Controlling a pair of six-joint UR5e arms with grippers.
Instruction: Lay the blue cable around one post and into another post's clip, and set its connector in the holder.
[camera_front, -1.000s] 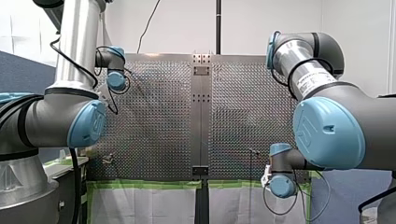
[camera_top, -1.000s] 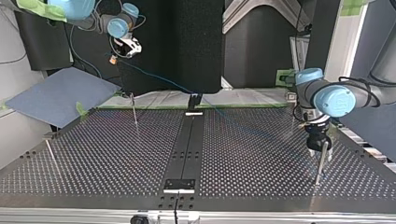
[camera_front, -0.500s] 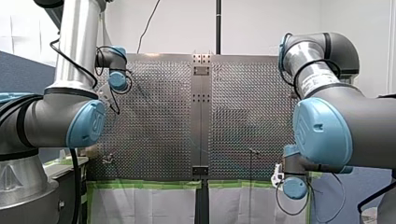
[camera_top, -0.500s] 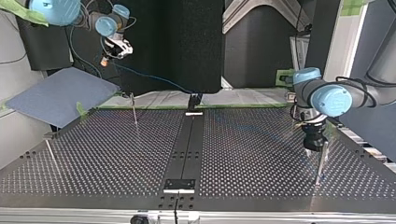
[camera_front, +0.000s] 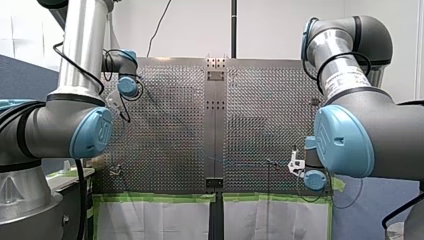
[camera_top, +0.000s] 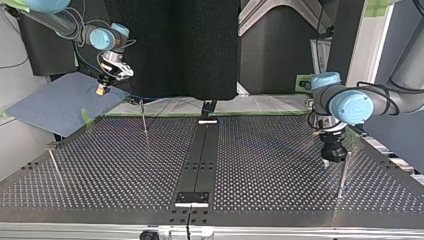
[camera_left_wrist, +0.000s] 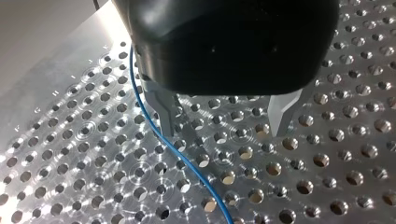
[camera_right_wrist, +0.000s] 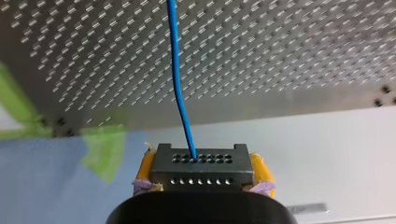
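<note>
In the right wrist view my right gripper (camera_right_wrist: 201, 184) is shut, yellow pads on a dark connector block (camera_right_wrist: 201, 165). The blue cable (camera_right_wrist: 180, 79) runs from the block out over the perforated plate. In the top view this gripper (camera_top: 103, 89) hangs off the plate's far left corner, above a blue sheet. My left gripper (camera_left_wrist: 224, 121) is open, its metal fingers (camera_left_wrist: 166, 112) just above the plate. The cable (camera_left_wrist: 184, 161) passes along the outside of one finger, not between them. In the top view it (camera_top: 332, 160) stands beside a thin post (camera_top: 343, 172).
Two more thin posts (camera_top: 143, 119) (camera_top: 55, 167) stand in the top view's left half. A black fixture (camera_top: 208, 108) sits at the far end of the dark centre rail (camera_top: 200, 155). A blue sheet (camera_top: 60, 102) lies off the far left corner. Green tape edges the plate.
My right gripper has carried the connector down and toward the top view's left, pulling the cable lower. My left gripper has edged slightly away from its post.
</note>
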